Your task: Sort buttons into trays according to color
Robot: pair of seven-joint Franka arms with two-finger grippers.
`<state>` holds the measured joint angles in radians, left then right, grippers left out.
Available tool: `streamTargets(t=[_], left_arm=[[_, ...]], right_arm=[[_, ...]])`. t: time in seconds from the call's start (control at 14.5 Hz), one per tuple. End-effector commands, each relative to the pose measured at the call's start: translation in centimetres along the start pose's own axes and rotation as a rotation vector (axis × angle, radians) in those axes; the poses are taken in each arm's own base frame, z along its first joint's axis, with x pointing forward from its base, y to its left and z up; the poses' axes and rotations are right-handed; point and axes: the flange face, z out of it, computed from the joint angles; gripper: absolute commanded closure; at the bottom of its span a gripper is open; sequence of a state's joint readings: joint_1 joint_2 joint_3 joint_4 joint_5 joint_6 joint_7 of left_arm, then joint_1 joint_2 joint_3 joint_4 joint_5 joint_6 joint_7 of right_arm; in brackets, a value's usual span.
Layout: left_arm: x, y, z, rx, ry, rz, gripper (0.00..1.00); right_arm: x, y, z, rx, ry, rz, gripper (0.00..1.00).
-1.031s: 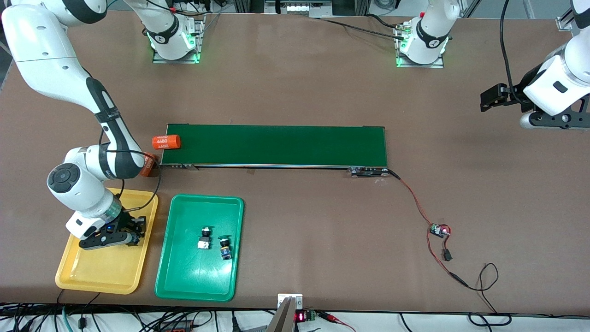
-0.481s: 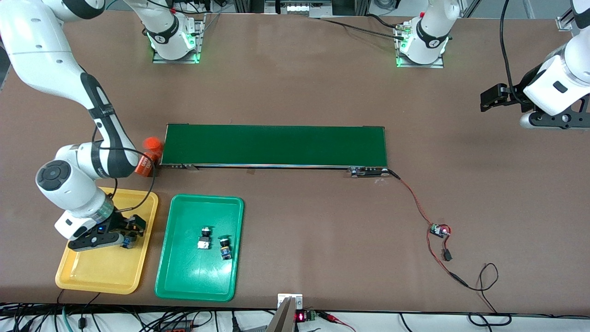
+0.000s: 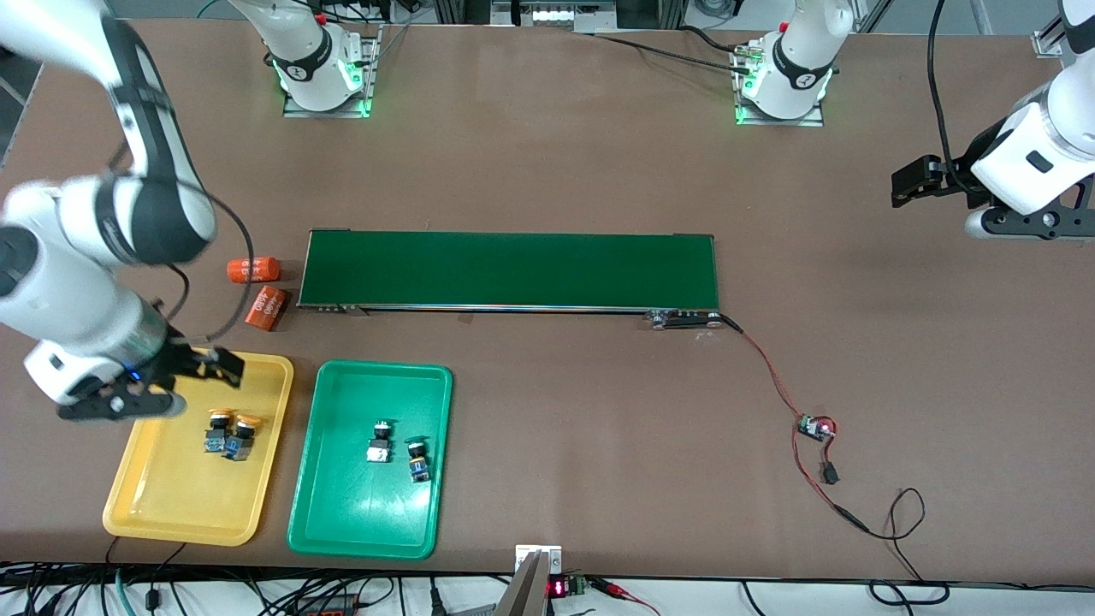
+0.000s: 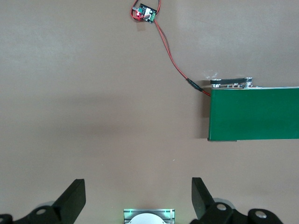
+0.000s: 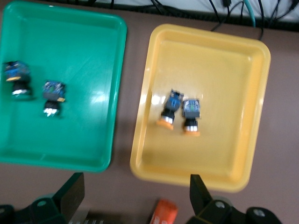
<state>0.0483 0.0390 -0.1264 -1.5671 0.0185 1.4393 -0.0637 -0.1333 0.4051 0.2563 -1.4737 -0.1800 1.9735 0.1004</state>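
Two yellow-capped buttons lie side by side in the yellow tray. The right wrist view shows them on that tray too. Two green-capped buttons lie in the green tray; both also show in the right wrist view. My right gripper hangs open and empty above the yellow tray's corner nearest the belt. My left gripper waits open over bare table at the left arm's end.
A long dark-green conveyor belt crosses the table's middle. Two orange cylinders lie off its end, by the yellow tray. A small circuit board with red wire lies toward the left arm's end.
My right gripper opened, let go of a yellow-capped button in the yellow tray, and rose away toward the right arm's end. An orange cylinder rolled off the belt's end onto the table.
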Motion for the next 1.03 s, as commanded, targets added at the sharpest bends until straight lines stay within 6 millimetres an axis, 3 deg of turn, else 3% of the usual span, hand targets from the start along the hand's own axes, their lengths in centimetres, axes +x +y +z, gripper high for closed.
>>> streamTargets(t=[0.0,0.21,0.34,0.41,0.55,0.96], left_arm=[[-0.1,0.0,0.0,0.003,-0.009,-0.001,0.00],[-0.1,0.1,-0.1,0.004,-0.008,0.000,0.00],[-0.1,0.1,-0.1,0.004,-0.008,0.000,0.00],[-0.1,0.0,0.0,0.003,-0.009,-0.001,0.00],[0.0,0.0,-0.2,0.003,-0.003,0.000,0.00],[-0.2,-0.3,-0.4,0.002,-0.003,-0.006,0.00]], right_arm=[[-4.2,0.4,-7.1,0.003,-0.052,0.042,0.00],[-8.2,0.3,-14.5,-0.035,-0.077,0.049,0.00],[-11.0,0.4,-17.7,-0.056,-0.129,0.032,0.00],[-11.9,0.5,-18.2,-0.061,-0.158,0.020,0.00],[-12.8,0.0,-16.4,-0.068,-0.209,0.022,0.00],[-11.7,-0.1,-15.4,-0.037,-0.202,0.018,0.00]])
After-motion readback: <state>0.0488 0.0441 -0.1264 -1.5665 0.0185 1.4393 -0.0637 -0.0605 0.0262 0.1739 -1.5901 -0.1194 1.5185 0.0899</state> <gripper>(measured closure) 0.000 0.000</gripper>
